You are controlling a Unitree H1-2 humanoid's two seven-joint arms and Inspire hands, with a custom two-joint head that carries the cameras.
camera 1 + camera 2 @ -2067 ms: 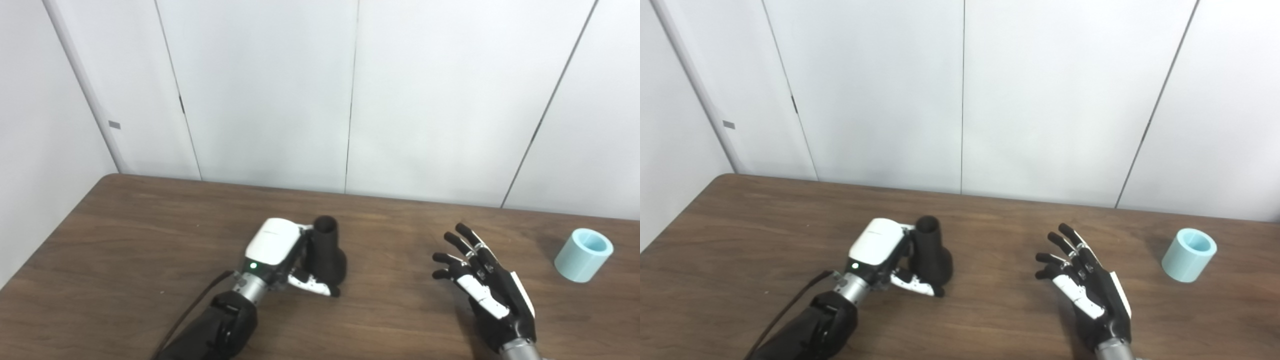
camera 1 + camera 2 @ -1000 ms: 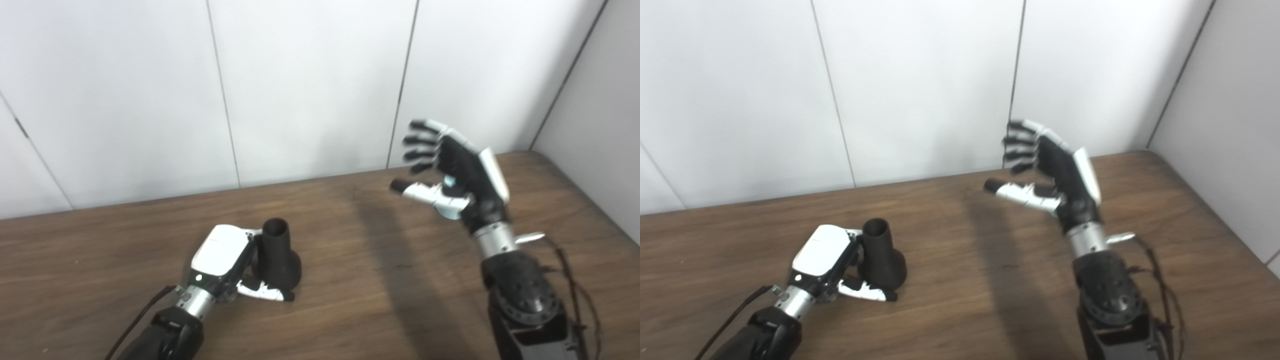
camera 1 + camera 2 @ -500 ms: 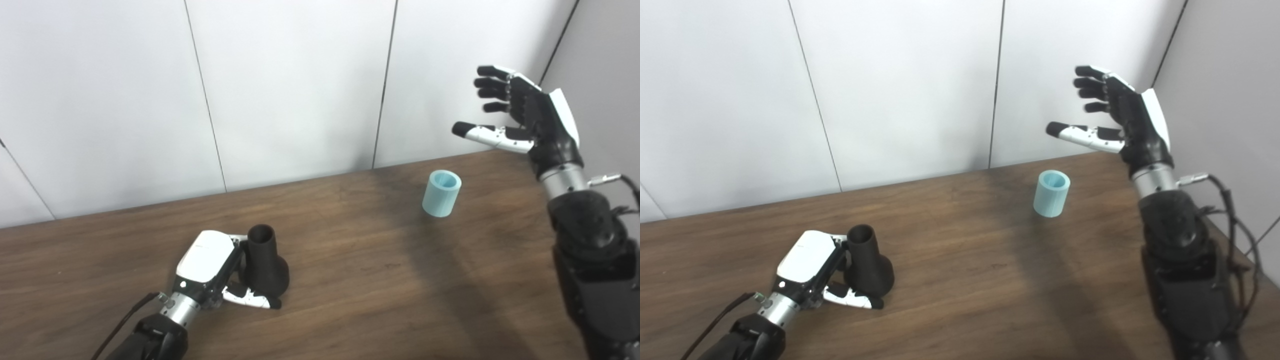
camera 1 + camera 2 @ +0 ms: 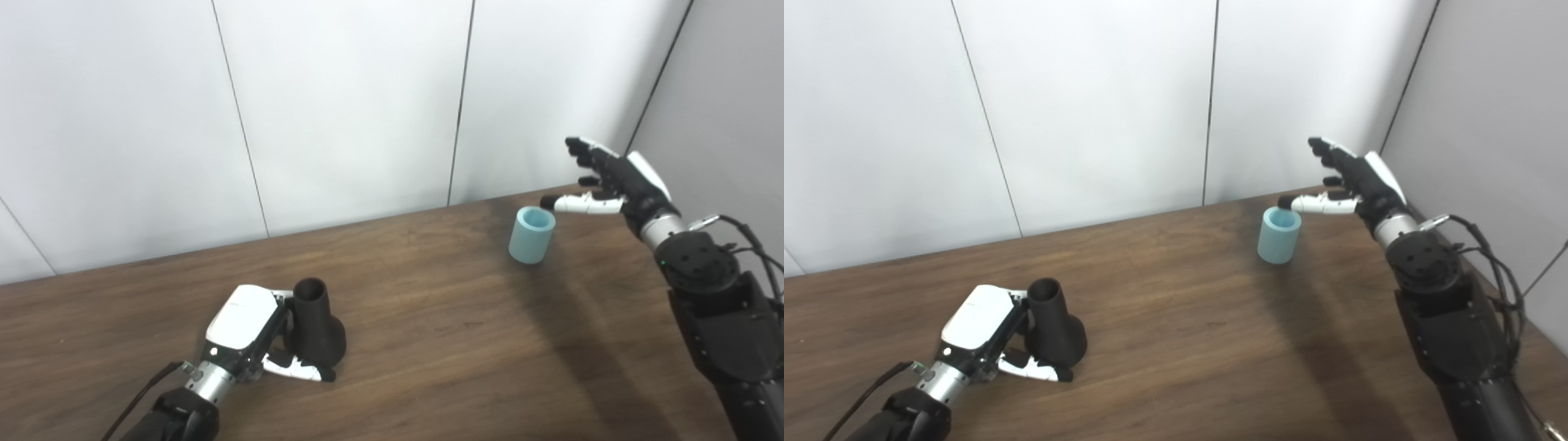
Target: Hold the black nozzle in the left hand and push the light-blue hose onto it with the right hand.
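Observation:
The black nozzle [image 4: 315, 327] stands upright on the wooden table [image 4: 429, 343], wide base down and open neck up, at the lower left. My left hand [image 4: 248, 334] is wrapped around it, thumb across the front of the base. The light-blue hose [image 4: 531, 235], a short upright tube, stands right of centre near the back edge. My right hand [image 4: 606, 184] hovers open just right of and above the hose, fingers spread, thumb tip close over its rim without gripping it.
White wall panels [image 4: 343, 104] run along the table's back edge, and a grey side wall [image 4: 729, 110] closes the right corner. Loose cables [image 4: 1497, 257] hang from my right forearm. Bare wood lies between the nozzle and the hose.
The camera has swung to the right. My right hand rose from the table, swept over the hose, then came down beside it. The left hand has kept its hold on the nozzle.

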